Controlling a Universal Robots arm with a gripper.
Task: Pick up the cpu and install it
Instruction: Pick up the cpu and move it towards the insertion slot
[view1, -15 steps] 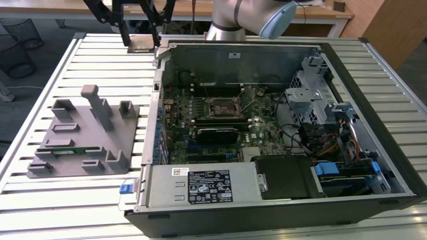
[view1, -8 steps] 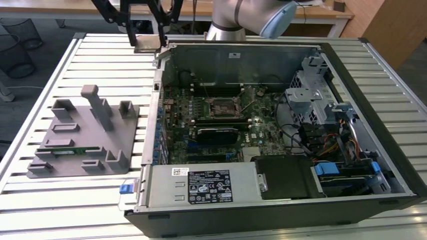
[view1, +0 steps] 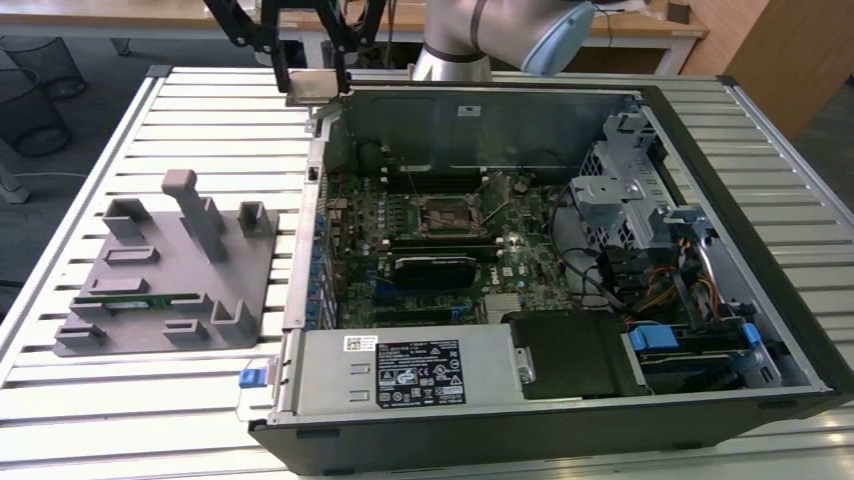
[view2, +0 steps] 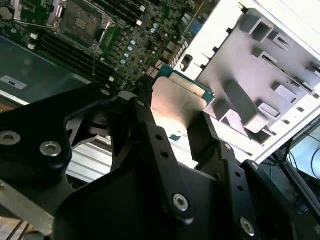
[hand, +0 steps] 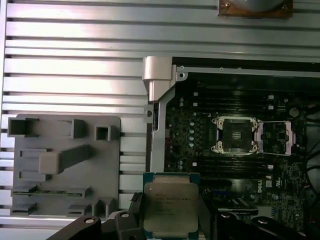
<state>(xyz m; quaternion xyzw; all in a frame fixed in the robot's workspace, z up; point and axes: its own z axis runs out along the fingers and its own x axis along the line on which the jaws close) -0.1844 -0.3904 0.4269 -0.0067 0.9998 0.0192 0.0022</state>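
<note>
First wrist view: cpu (hand: 170, 207) cut by picture edge, flanks behind fingers (hand: 129, 223). Exterior view: arm (view1: 483, 38) cut off at top.

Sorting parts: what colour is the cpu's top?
The cpu is silver; clearest in the first wrist view.

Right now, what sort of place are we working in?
Probably a robotics lab or workshop: an open desktop computer case on a slatted aluminium table, a grey parts fixture beside it, office desks and wire bins behind.

surface: slatted metal table (view1: 200, 120) | on it: grey parts holder (view1: 158, 268); open computer case (view1: 534, 442)
</note>
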